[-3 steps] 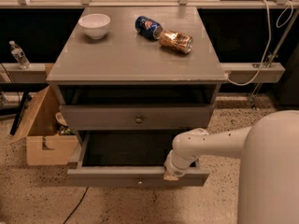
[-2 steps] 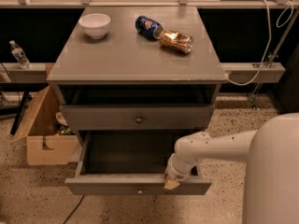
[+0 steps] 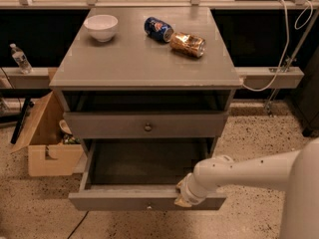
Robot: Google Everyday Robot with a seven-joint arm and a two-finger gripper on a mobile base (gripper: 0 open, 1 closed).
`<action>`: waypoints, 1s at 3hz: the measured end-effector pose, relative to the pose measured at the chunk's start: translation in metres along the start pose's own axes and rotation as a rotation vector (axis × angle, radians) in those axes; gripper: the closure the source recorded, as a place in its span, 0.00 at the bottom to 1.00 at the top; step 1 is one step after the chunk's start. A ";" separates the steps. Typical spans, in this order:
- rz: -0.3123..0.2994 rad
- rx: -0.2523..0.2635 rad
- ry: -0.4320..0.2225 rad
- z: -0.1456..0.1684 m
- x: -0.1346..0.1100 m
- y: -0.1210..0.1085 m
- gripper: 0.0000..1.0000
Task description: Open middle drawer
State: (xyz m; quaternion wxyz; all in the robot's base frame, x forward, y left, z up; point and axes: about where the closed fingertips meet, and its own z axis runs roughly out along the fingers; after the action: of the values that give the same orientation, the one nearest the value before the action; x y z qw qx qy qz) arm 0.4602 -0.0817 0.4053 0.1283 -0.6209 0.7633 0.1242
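Note:
The grey cabinet (image 3: 144, 63) shows two drawer fronts. The upper drawer (image 3: 109, 126), with a brass knob (image 3: 148, 127), sits nearly shut with a dark gap above it. Below it the middle drawer (image 3: 114, 201) is pulled far out, its dark inside is empty, and its small knob (image 3: 148, 206) shows on the front. My gripper (image 3: 182, 198) is at the top edge of this drawer's front, just right of the knob, on the end of my white arm (image 3: 239, 171). Any drawer below is hidden.
On the cabinet top lie a white bowl (image 3: 101, 27), a blue can (image 3: 158, 29) and a gold-brown can (image 3: 188, 44), both on their sides. An open cardboard box (image 3: 47, 143) stands on the floor at the left. A water bottle (image 3: 20, 59) stands on the left ledge. A white cable (image 3: 279, 59) hangs at the right.
The lower visible drawer has slid further out toward the camera. My gripper has moved with its front edge.

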 end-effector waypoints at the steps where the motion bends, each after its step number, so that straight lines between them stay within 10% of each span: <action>1: 0.006 0.005 -0.006 0.000 0.002 0.003 0.82; 3: 0.006 0.005 -0.006 0.001 0.000 0.002 0.28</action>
State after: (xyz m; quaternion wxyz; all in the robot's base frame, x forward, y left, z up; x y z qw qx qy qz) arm 0.4581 -0.0811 0.4048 0.1318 -0.6180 0.7650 0.1246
